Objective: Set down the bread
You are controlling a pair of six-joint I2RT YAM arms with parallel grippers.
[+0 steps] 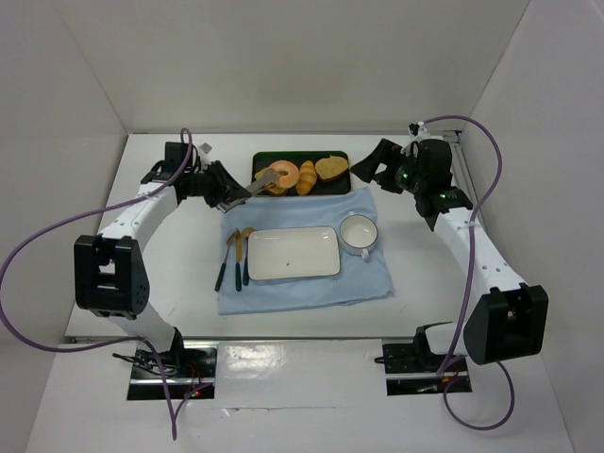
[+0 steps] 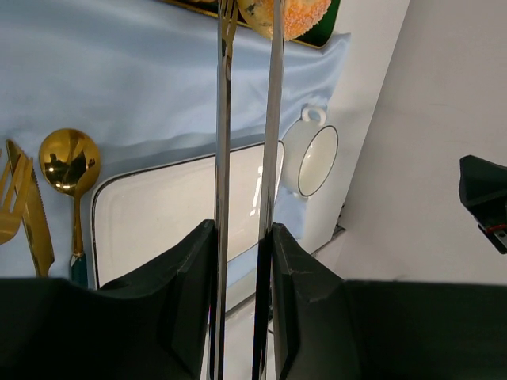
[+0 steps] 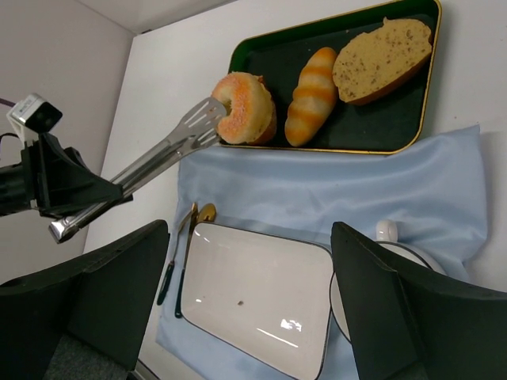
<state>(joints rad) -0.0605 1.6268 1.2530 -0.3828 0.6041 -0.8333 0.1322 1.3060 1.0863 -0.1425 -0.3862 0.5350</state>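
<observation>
The bread, a round orange-tan bagel (image 1: pixel 281 176), is at the left end of the dark green tray (image 1: pixel 274 159). In the right wrist view it (image 3: pixel 244 107) stands tilted, with the tips of the metal tongs (image 3: pixel 158 158) on it. My left gripper (image 1: pixel 224 196) is shut on the tongs (image 2: pixel 222 158), whose two arms run up to the bagel (image 2: pixel 295 16). My right gripper (image 1: pixel 368 168) is open and empty, beside the tray's right end, above the blue cloth (image 3: pixel 261 190).
A striped roll (image 1: pixel 307 176) and a bread slice (image 1: pixel 331 168) lie on the tray. A white rectangular plate (image 1: pixel 293 253), a white cup (image 1: pixel 359 232) and gold cutlery (image 1: pixel 236 260) rest on the blue cloth (image 1: pixel 302 293). White walls enclose the table.
</observation>
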